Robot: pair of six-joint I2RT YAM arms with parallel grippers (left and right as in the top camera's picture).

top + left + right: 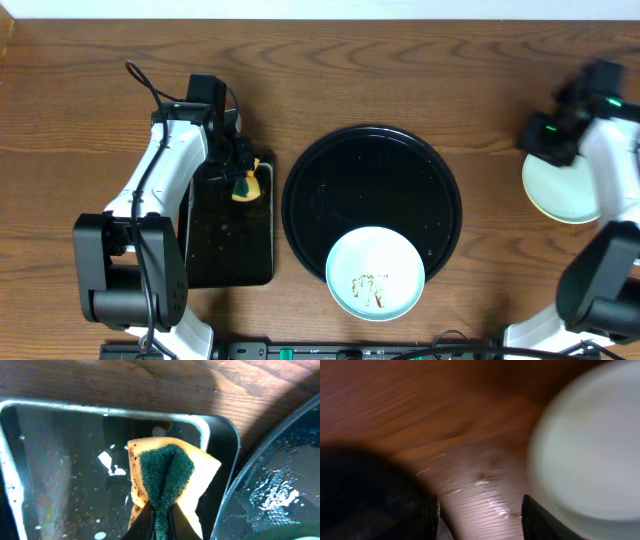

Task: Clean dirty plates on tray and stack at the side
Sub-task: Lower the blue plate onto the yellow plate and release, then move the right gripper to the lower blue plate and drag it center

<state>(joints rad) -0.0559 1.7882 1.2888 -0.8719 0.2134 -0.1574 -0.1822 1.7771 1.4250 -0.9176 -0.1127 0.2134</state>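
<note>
A pale mint-blue plate (375,272) with brown sauce smears lies at the front edge of the round black tray (330,170). Stacked pale plates (560,190) rest on the bare wood at the right; the top one looks pale mint, and how many there are I cannot tell. They also show blurred in the right wrist view (590,455). My left gripper (245,180) is shut on the yellow-green sponge (167,480) over the rectangular black tray (60,475). My right gripper (480,515) is open and empty above the wood beside the stacked plates.
The rectangular black tray (230,240) sits left of the round tray, wet with specks. The round tray's rim (270,475) is wet too. Cables and a dark bar run along the table's front edge (300,350).
</note>
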